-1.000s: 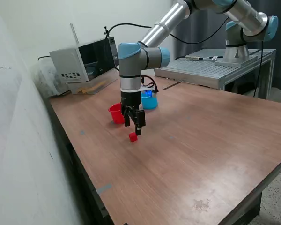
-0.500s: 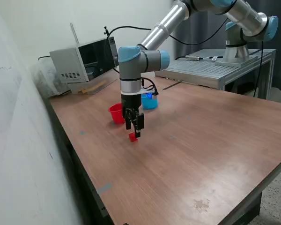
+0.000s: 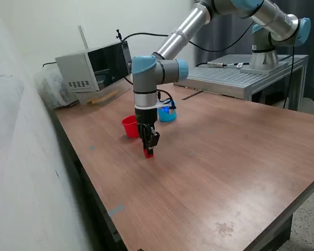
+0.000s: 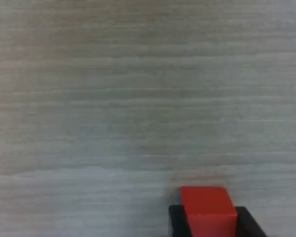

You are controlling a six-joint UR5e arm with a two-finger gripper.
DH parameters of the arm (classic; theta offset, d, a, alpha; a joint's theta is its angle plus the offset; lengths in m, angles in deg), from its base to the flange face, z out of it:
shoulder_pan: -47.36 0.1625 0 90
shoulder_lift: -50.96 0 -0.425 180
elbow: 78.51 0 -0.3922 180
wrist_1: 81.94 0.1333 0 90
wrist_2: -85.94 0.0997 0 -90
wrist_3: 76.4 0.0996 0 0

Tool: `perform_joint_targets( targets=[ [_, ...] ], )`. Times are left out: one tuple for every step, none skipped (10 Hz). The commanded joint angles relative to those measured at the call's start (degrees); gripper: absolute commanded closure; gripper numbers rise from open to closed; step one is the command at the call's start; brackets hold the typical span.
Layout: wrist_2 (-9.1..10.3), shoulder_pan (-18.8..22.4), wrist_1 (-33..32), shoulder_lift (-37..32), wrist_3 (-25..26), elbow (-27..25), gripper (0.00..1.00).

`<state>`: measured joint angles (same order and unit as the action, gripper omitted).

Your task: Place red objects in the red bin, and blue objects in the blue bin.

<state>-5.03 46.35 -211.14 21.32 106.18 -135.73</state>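
The gripper (image 3: 148, 150) is down on the table (image 3: 225, 167), with its two fingers on both sides of a red cube (image 4: 207, 211). The cube sits near the red cup (image 3: 129, 126).

It is closing on the cube.

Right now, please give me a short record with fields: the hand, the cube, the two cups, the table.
hand: down at the table, fingers on both sides of the red cube
red cube: on the table, between the fingers
red cup: upright, behind the hand
blue cup: upright, partly hidden by the arm
table: brown wood
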Motion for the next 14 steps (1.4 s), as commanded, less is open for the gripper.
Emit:
perform_joint_targets(
  targets=[
    [-0.09,-0.84,0.0,0.19,-0.03,0.35,1.0],
    [-0.7,-0.93,0.0,-0.24,-0.12,-0.08,1.0],
    [-1.05,-1.19,0.09,-2.42,-0.12,-0.17,1.0],
    [-0.97,-1.19,0.26,-6.27,-0.12,-2.26,1.0],
    [-0.97,-1.19,0.44,-10.92,-0.21,-4.8,1.0],
    [-0.88,-1.19,0.79,-14.88,-0.64,-6.92,1.0],
    [-0.88,-2.5,1.49,-18.14,-0.91,-9.29,1.0],
    [-1.05,-5.73,1.67,-19.13,-1.69,-11.05,1.0],
    [-1.05,-8.98,3.41,-19.23,-1.79,-11.77,1.0],
    [-0.97,-11.97,4.56,-19.14,-1.88,-11.95,1.0],
    [-0.97,-14.09,4.74,-19.14,-2.75,-12.47,1.0],
    [-0.97,-15.24,4.75,-19.14,-3.8,-12.82,1.0],
    [-0.79,-15.43,4.66,-19.14,-4.77,-13.52,1.0],
    [-0.62,-15.43,4.48,-19.14,-5.39,-14.23,1.0]
  ],
)
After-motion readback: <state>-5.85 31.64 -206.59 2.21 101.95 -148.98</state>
